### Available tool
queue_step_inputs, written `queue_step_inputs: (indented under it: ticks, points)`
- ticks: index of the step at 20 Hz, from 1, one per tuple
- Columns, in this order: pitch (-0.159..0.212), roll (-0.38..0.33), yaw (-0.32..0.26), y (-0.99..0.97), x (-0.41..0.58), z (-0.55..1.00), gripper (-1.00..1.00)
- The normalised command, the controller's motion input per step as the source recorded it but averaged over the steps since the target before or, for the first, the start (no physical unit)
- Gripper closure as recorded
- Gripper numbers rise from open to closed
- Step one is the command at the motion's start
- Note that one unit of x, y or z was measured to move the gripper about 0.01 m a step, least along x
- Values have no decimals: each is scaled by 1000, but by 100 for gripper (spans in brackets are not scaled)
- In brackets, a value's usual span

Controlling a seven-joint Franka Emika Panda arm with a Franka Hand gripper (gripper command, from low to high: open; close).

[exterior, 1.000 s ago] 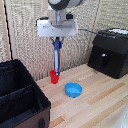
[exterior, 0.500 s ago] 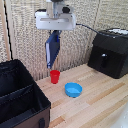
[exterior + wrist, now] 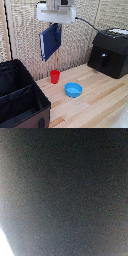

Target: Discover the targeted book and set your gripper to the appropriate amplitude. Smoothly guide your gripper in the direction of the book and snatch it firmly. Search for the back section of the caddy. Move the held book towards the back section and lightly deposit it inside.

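The dark navy-blue book (image 3: 50,41) hangs tilted in the air, high above the red cup, held at its upper edge by my gripper (image 3: 57,26), whose white boxy body sits at the top of the exterior view. The fingers are shut on the book. The black fabric caddy (image 3: 20,97) with its dividers stands at the exterior view's lower left, well below and to the left of the book. The wrist view is filled by a dark blurred surface right against the lens, and nothing can be told apart in it.
A red cup (image 3: 54,76) and a blue bowl (image 3: 73,90) stand on the wooden table (image 3: 100,105) between the caddy and a black hard-shelled box (image 3: 110,52) at the exterior view's right. A slatted wall runs behind.
The gripper has lifted the book upward and carried it toward the exterior view's left, away from the red cup; the book now hangs tilted and broadside.
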Motion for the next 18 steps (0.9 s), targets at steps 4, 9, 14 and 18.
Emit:
queue_step_inputs:
  ticks: [4, 9, 14, 18]
  points:
    - [127, 97, -134, 117, 561, 633, 100]
    - [23, 99, -162, 375, 149, 647, 100]
    - [-2, 17, -119, 594, 0, 609, 100]
    - [0, 7, -115, 625, 0, 554, 100]
